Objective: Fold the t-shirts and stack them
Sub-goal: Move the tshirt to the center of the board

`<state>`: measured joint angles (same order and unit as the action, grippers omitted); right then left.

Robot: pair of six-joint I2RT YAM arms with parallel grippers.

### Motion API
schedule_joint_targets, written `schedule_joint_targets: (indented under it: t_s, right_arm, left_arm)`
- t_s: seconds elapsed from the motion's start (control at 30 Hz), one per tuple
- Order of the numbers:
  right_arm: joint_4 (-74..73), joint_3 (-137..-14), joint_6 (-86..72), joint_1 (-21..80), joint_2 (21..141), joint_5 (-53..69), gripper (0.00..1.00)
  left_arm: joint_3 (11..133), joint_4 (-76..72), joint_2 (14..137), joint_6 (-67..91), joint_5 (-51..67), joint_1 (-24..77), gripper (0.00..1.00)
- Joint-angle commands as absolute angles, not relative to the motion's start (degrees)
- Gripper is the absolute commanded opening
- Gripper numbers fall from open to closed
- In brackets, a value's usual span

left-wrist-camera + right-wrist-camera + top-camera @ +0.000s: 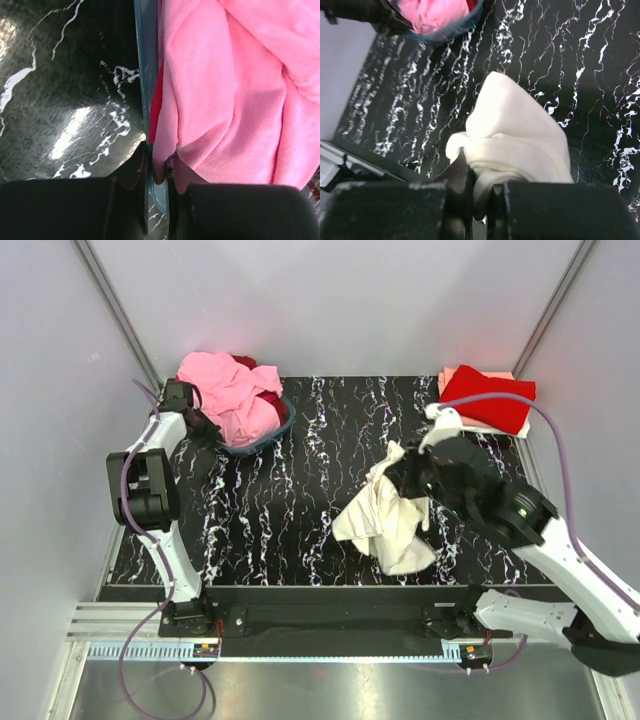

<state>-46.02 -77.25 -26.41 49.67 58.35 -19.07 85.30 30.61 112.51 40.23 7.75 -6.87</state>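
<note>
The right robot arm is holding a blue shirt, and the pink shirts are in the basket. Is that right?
Not quite. The shirt pinched in the right gripper is cream-white, not blue, as the right wrist view shows. The pink shirts are indeed in the basket.

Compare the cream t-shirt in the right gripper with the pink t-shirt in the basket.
The cream t-shirt hangs bunched from the right gripper; the pink t-shirt lies heaped in the round blue basket. The cream one is alone; the pink one shares it with red cloth. Both are crumpled, unfolded.
</note>
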Motion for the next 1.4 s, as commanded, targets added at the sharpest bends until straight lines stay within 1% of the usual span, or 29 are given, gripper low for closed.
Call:
schedule_joint_targets:
  t_s: [0.0,0.07,0.13,0.27,0.43,0.53,0.57,0.6,0.63,0.67,0.73,0.8,0.83,0.9,1.03,1.07,1.13,1.17,1.23,1.27,1.37]
  right_arm:
    - [-43.8,-76.1,-29.0,49.7,52.0,-21.9,0.0]
    - [-43.9,-73.6,-29.3,49.7,51.3,-21.9,0.0]
    - [-43.9,-72.1,-29.6,49.7,51.0,-21.5,0.0]
    - [-44.0,-68.6,-30.3,49.7,51.1,-21.0,0.0]
    - [-43.1,-65.7,-30.7,49.7,50.4,-21.3,0.0]
    - [-43.7,-65.4,-30.6,49.7,50.5,-21.5,0.0]
    - [-44.1,-65.6,-30.7,49.8,50.5,-21.7,0.0]
    - [-45.3,-65.7,-30.8,49.7,50.1,-21.9,0.0]
    - [-46.0,-65.7,-30.9,49.7,49.9,-22.1,0.0]
    - [-47.5,-66.2,-31.0,49.7,49.7,-22.2,0.0]
    - [-48.8,-66.1,-31.0,49.8,48.0,-22.4,0.0]
    - [-50.4,-65.9,-30.6,49.8,46.7,-22.8,0.0]
    - [-51.1,-66.4,-30.3,49.7,46.5,-23.3,0.0]
    - [-52.8,-67.1,-29.9,49.7,46.8,-23.6,0.0]
    - [-52.9,-68.7,-28.7,49.8,48.6,-22.4,0.0]
    - [-52.0,-68.8,-27.8,49.7,49.6,-22.2,0.0]
    - [-51.3,-69.5,-26.9,49.8,50.8,-21.7,0.0]
    - [-51.5,-70.0,-26.7,49.7,51.9,-21.6,0.0]
    - [-51.9,-70.8,-26.6,49.7,52.5,-21.8,0.0]
    - [-51.9,-70.6,-27.2,49.8,51.9,-22.0,0.0]
    - [-51.1,-67.9,-28.6,49.7,49.6,-22.1,0.0]
  left_arm:
    - [93.2,30.0,116.8,45.7,2.3,-6.3,0.0]
    - [91.9,30.3,116.0,50.9,-1.5,-5.9,0.0]
    - [90.0,27.2,115.0,58.5,-1.1,-5.8,0.0]
    - [95.4,30.2,117.9,65.7,-4.8,-2.9,0.0]
    - [97.6,29.0,119.6,78.6,-9.0,5.3,0.0]
    - [103.4,34.1,122.9,85.9,-10.5,8.8,0.0]
    - [103.2,34.6,123.0,87.6,-10.5,9.0,0.0]
    - [101.9,31.9,122.1,91.5,-9.2,8.4,0.0]
    - [94.9,28.0,120.9,92.7,-8.4,7.4,0.0]
    - [92.0,24.6,119.7,94.6,-7.9,6.3,0.0]
    - [85.6,20.6,116.7,94.9,-8.0,1.9,0.0]
    - [82.5,19.5,114.0,94.6,-8.1,-3.3,0.0]
    - [78.4,17.9,113.0,94.8,-7.7,-5.1,0.0]
    - [75.9,16.5,109.8,94.1,-7.5,-9.9,0.0]
    - [68.5,15.9,102.0,90.3,-10.3,-14.0,0.0]
    - [66.4,12.4,101.0,88.4,-10.1,-14.1,0.0]
    - [68.1,12.8,103.3,87.0,-8.0,-14.6,0.0]
    - [70.5,12.7,106.8,86.0,-4.9,-14.7,0.0]
    - [71.6,12.4,109.4,86.7,-3.6,-14.5,0.0]
    - [71.8,9.6,111.1,86.7,-3.3,-13.8,0.0]
    - [76.2,9.2,115.0,85.7,-4.2,-12.0,0.0]
